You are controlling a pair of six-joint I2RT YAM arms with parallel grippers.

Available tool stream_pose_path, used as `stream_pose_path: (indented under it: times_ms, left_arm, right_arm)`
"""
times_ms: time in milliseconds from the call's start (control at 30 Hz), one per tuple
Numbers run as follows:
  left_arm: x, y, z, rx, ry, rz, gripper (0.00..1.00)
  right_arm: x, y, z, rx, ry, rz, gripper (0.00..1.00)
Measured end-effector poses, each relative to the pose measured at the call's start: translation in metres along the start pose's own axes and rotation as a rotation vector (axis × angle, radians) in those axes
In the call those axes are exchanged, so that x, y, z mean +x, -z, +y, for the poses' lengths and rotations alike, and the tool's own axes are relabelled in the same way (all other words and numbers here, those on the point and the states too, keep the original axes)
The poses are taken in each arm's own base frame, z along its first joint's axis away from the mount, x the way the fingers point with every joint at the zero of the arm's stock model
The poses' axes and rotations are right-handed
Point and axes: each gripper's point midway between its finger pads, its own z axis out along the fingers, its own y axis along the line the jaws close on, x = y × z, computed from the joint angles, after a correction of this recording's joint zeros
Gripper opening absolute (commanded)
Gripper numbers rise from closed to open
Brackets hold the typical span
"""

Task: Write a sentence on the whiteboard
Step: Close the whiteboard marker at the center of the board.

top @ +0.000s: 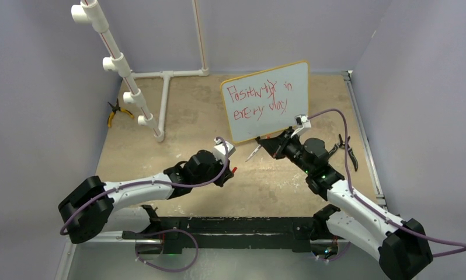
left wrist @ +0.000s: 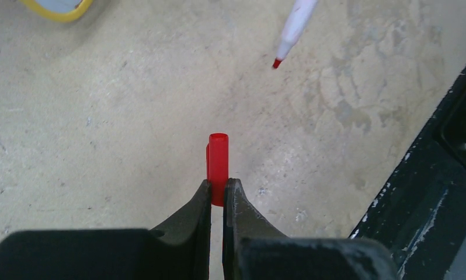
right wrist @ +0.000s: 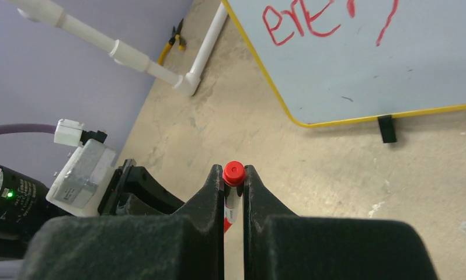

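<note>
The whiteboard stands tilted at the back of the table, with a yellow frame and small black feet. The sentence is in red on two lines, roughly "Positivity in every day". My right gripper is just in front of the board's lower edge, shut on a white marker. In the right wrist view the marker's red end sits between the jaws, with the board ahead. My left gripper is shut on the red cap. The marker's red tip hangs apart from the cap.
A white PVC pipe stand rises at the back left, with yellow-handled pliers beside it. A black hand tool lies at the right near the table's metal edge. Purple walls close in on three sides.
</note>
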Motion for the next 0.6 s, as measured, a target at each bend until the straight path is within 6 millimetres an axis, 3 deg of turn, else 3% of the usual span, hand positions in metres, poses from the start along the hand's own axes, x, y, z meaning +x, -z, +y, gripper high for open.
stream_pose_path:
  times_ms: [600]
  left_arm:
    - [-0.020, 0.012, -0.025, 0.155, 0.030, -0.172, 0.00]
  right_arm:
    - [0.025, -0.009, 0.009, -0.075, -0.059, 0.118, 0.00]
